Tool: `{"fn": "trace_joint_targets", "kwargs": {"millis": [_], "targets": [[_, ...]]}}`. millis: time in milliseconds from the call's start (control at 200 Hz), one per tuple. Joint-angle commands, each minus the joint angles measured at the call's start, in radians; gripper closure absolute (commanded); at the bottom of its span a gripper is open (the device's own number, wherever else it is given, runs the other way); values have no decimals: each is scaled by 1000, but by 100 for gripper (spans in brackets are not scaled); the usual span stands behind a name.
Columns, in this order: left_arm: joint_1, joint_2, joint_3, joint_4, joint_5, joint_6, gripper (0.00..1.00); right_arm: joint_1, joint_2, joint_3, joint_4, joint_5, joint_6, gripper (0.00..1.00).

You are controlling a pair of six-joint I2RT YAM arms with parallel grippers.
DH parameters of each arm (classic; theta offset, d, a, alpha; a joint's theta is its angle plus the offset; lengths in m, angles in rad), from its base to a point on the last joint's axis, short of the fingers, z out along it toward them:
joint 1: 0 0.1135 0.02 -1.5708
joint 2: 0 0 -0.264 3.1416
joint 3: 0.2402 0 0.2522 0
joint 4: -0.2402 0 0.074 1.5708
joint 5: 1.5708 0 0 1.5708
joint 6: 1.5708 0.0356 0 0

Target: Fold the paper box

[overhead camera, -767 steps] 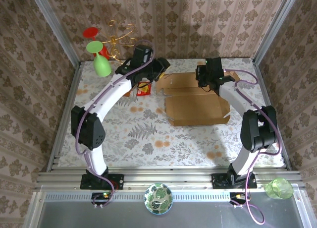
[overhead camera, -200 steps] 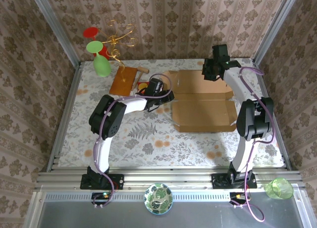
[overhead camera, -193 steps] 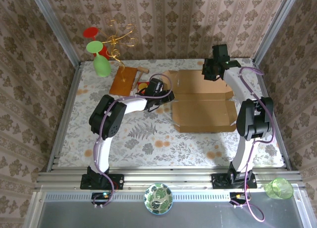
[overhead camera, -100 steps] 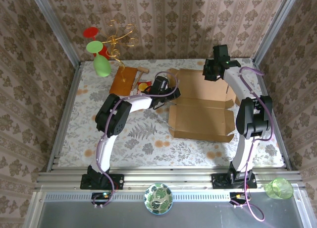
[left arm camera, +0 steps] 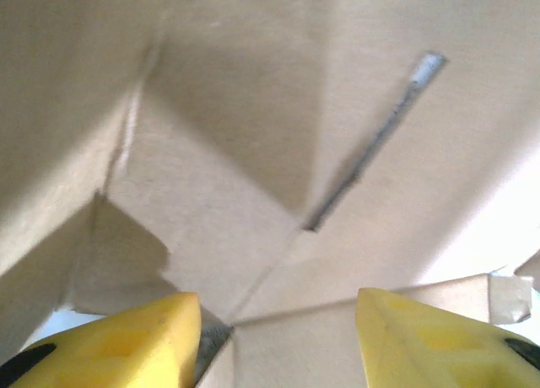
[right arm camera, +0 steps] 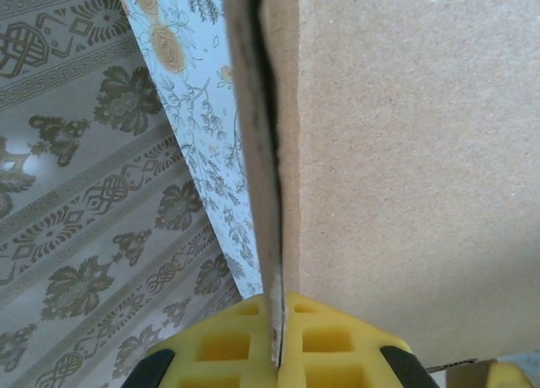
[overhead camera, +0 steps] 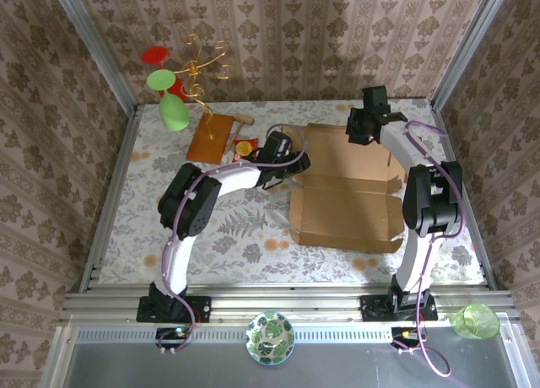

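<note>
At the far right of the table [overhead camera: 228, 245], my right arm reaches long toward 12 o'clock. Its elbow is raised by the 3 o'clock edge and its wrist bends over the far panel of the paper box [overhead camera: 342, 211]. There my right gripper [overhead camera: 369, 128] is closed on that panel. In the wrist view the corrugated edge runs straight down into the yellow pads [right arm camera: 337, 337] and is pinched between them. The panel stands lifted, tilted up off the table.

My left arm is folded low, with the forearm stretched toward 3 o'clock across the middle of the table. My left gripper [overhead camera: 294, 162] sits at the box's 9 o'clock side, near the crease where the lifted panel meets the flat one. Its yellow fingers [left arm camera: 126, 342] stand apart, with creased cardboard and a slot cut just ahead and a flap edge crossing between the tips. I can make out nothing clamped there, and I cannot tell whether a pad touches cardboard.

The box is open, right of centre, with its near panel flat on the table and a notched flap edge at 3 o'clock.

- The wooden board [overhead camera: 211, 137] lies at 10 o'clock from my left gripper, well apart from the box.
- A small red-and-yellow item [overhead camera: 245, 148] lies just beside my left wrist.
- A green glass [overhead camera: 173, 111] and a red glass [overhead camera: 156, 56] sit by a gold wire stand [overhead camera: 202, 67] in the 11 o'clock corner.
- A leaf-patterned bowl [overhead camera: 269, 337] sits on the near rail at 6 o'clock.
- A green cup [overhead camera: 474, 320] sits at 5 o'clock, near my right base.
</note>
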Motion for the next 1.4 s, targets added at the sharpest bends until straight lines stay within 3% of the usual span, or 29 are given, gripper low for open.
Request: {"fn": "trace_joint_targets", "kwargs": {"millis": [0, 290, 495, 845, 1395], "targets": [[-2, -72, -31, -46, 3, -46, 47, 0, -55, -15, 62, 28, 12, 100], [4, -111, -48, -107, 27, -92, 45, 1, -81, -66, 163, 45, 10, 100], [19, -97, -83, -26, 63, -116, 45, 2, -89, -80, 189, 35, 7, 100], [12, -14, 81, -98, 70, -50, 46, 13, -93, -101, 204, 31, 5, 100], [-21, 131, 238, -105, 177, -36, 49, 21, -103, -118, 226, 34, 10, 100]]}}
